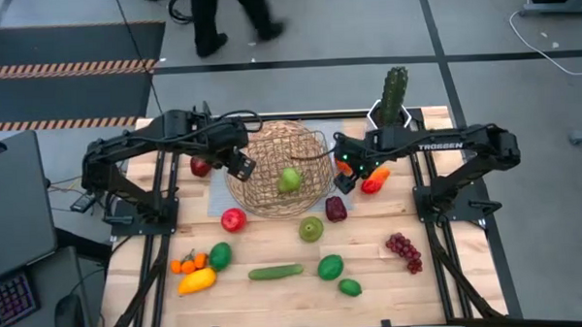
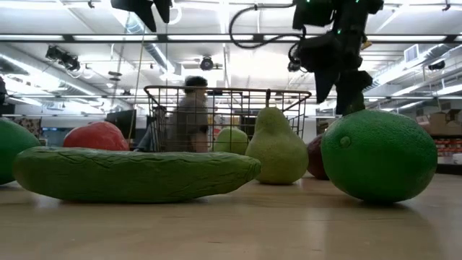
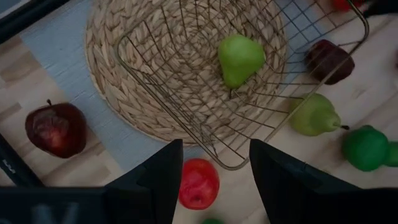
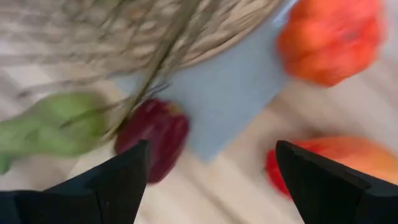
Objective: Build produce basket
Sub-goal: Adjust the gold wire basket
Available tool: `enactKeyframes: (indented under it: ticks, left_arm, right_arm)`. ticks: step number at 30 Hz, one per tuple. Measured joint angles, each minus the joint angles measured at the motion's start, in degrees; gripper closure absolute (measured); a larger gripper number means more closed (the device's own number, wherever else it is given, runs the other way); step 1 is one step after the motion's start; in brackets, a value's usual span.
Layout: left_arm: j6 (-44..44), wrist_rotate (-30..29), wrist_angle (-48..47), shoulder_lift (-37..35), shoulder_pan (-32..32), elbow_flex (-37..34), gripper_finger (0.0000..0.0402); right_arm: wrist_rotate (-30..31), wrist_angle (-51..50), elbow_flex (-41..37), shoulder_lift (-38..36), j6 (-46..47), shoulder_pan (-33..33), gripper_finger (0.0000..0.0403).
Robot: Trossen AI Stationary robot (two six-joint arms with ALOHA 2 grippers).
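Note:
The basket (image 1: 260, 157) is a rectangular one of thin tan wire on a woven mat, mid-table. One green pear (image 3: 239, 57) lies inside it. Other produce lies around it: a red apple (image 3: 199, 183), a dark apple (image 3: 56, 127), a dark plum (image 4: 152, 140), a second pear (image 1: 311, 229) and an orange fruit (image 4: 329, 40). My left gripper (image 3: 214, 180) hangs open high over the basket's near left rim, above the red apple. My right gripper (image 4: 211, 180) hangs open over the blue mat's corner, between the plum and a red-orange fruit (image 4: 336, 162).
A cucumber (image 1: 275, 272), limes (image 1: 331, 267), purple grapes (image 1: 404, 250), a yellow mango (image 1: 197, 280) and small oranges (image 1: 186, 265) lie toward the near edge. A cactus (image 1: 395, 94) in a white pot stands at the far right. A person walks beyond the table.

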Motion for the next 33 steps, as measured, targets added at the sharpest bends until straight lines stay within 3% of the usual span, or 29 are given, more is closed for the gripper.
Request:
enactKeyframes:
  ticks: [8, 16, 24, 33]
  left_arm:
    - [-0.31, 1.29, 0.81, 0.03, -3.44, 0.0, 0.0207]
    - [-2.24, 5.57, 4.56, 0.09, -8.83, 0.0, 0.0207]
    - [-9.48, 5.72, 5.85, 0.11, -12.81, 0.0, 0.0207]
    - [-11.81, 9.56, 6.78, 0.65, -17.75, 0.0, 0.0207]
  right_arm:
    - [3.92, 4.18, 0.0, 2.17, 3.52, 4.2, 0.0055]
    - [0.58, 11.04, 0.0, 6.35, 5.18, 4.43, 0.0055]
    - [0.94, 16.23, 0.0, 6.95, 5.06, 3.82, 0.0055]
    - [-4.93, 14.32, 0.0, 4.97, 2.5, 3.6, 0.0055]
